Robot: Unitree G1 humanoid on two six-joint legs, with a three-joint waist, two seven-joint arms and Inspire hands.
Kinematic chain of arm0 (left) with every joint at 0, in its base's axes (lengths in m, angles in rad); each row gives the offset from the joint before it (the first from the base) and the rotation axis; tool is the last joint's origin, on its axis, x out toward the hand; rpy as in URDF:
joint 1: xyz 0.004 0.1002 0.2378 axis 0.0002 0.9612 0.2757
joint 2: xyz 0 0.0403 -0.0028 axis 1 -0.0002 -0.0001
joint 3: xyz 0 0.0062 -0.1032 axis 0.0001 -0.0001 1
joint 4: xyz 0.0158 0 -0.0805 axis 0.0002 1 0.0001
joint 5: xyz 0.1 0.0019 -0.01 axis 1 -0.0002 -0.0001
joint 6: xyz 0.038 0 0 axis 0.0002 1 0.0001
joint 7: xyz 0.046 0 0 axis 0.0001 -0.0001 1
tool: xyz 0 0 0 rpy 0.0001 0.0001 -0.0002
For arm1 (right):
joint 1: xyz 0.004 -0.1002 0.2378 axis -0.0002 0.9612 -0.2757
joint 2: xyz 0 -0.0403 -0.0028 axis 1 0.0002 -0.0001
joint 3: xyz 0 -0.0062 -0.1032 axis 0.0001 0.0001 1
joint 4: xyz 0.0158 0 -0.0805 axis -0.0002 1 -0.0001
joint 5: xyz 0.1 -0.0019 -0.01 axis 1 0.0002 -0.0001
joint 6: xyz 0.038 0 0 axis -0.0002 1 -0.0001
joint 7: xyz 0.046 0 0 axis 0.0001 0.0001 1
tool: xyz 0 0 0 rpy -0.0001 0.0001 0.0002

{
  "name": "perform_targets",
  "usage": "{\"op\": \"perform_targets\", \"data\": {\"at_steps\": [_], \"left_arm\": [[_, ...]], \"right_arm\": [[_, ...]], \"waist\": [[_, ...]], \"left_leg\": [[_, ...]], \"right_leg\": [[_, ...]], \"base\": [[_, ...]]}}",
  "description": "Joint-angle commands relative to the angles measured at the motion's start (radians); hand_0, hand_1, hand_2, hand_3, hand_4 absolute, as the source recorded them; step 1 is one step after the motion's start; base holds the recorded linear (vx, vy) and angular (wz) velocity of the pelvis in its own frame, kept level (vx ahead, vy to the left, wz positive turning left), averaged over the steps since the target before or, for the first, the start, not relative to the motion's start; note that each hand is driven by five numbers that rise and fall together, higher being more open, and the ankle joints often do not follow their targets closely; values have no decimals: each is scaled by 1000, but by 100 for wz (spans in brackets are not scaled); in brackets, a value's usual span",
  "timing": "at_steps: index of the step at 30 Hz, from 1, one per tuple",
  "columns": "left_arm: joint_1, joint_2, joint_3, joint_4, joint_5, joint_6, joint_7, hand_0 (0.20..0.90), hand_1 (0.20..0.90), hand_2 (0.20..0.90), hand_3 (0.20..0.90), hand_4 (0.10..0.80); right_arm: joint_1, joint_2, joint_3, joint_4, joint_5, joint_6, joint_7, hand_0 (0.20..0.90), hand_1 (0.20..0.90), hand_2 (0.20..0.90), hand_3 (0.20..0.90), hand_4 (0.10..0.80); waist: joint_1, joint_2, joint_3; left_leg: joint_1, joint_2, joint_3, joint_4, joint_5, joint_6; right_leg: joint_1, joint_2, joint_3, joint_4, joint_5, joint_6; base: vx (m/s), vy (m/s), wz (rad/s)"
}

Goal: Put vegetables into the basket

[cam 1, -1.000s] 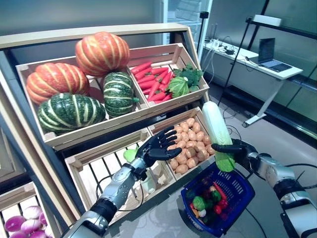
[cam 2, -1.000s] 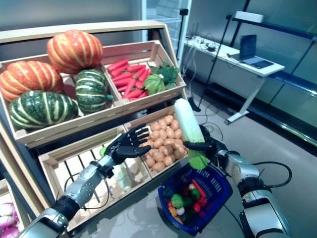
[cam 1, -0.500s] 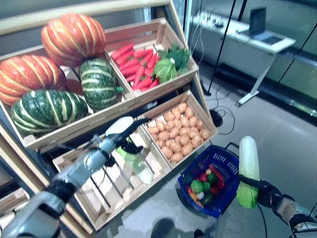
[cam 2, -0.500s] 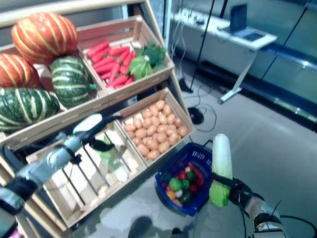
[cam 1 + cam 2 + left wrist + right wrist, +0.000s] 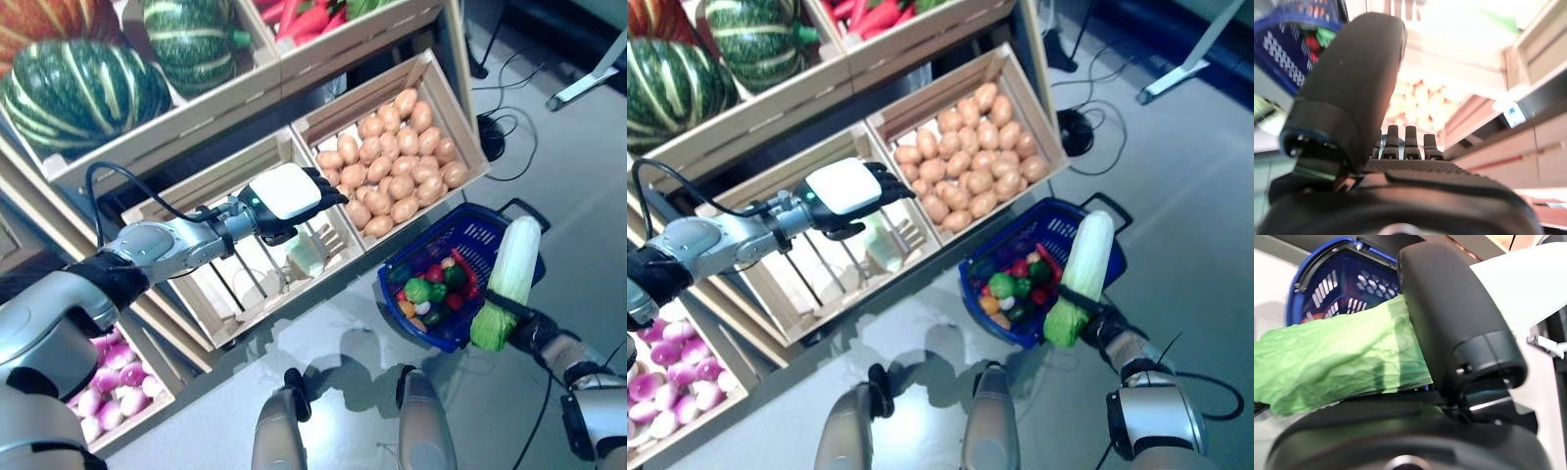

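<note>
The blue plastic basket (image 5: 480,230) stands on the floor in front of the stand's lowest crates. Green, red and orange vegetables (image 5: 431,286) lie in it. My right hand (image 5: 526,329) is shut on the leafy lower end of a long pale-green cabbage (image 5: 511,272). It holds the cabbage at a low slant over the basket's right rim. In the right wrist view the thumb (image 5: 1449,323) presses on the green leaves (image 5: 1347,364). My left hand (image 5: 286,199), with a white cover on its back, is open with straight fingers (image 5: 1408,142). It hovers over a slatted crate beside the potato crate.
The wooden stand fills the upper left. Its potato crate (image 5: 460,117) is just behind the basket and a slatted crate (image 5: 206,318) lies under my left arm. Black cables (image 5: 495,132) lie on the grey floor to the right, near a white desk foot (image 5: 588,90).
The camera has tilted down toward the floor. My right hand has carried the cabbage from in front of the potato crate down to the basket's right side. My left hand stays over the slatted crate.
</note>
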Motion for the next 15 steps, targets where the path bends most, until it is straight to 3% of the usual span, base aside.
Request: {"op": "perform_targets", "data": {"at_steps": [1, 4, 8, 10, 15], "left_arm": [[-126, 49, 52, -39, -7, 69, 59, 900, 900, 900, 900, 800], [-154, 53, 26, -20, -1, 84, 53, 900, 900, 900, 900, 800], [-173, 60, 12, 6, 21, 82, 72, 900, 900, 900, 900, 800], [-183, 63, 8, 15, 34, 87, 81, 900, 900, 900, 900, 800], [-241, 38, -24, 69, 80, 112, 118, 900, 900, 900, 900, 800]], "right_arm": [[-32, -101, 9, 13, 80, 4, -19, 300, 300, 300, 300, 400], [-77, -125, 19, 47, 81, 44, 6, 300, 300, 300, 300, 400], [-127, -143, 37, 62, 100, 66, 11, 300, 300, 300, 300, 400], [-150, -149, 32, 66, 134, 78, -15, 900, 900, 900, 900, 800], [-247, -152, 5, 52, 344, 24, -100, 900, 900, 900, 900, 800]], "waist": [[22, 8, -52], [30, 15, -37], [37, 28, -25], [40, 33, -18], [29, 47, -10]], "left_leg": [[-7, 55, -34, 224, -246, -43], [-81, 57, -60, 340, -302, -46], [-163, 58, -88, 430, -328, -57], [-206, 55, -103, 470, -338, -63], [-346, 61, -123, 600, -372, -71]], "right_leg": [[-7, -33, -41, 64, 18, -68], [-94, -71, -14, 183, -31, -61], [-181, -95, 8, 268, -56, -61], [-226, -103, 17, 308, -66, -57], [-373, -120, 40, 432, -88, -46]], "base": [[9, 22, 20], [-19, 14, 10], [-25, 2, 9], [-45, 5, 12], [-79, 41, 4]]}}
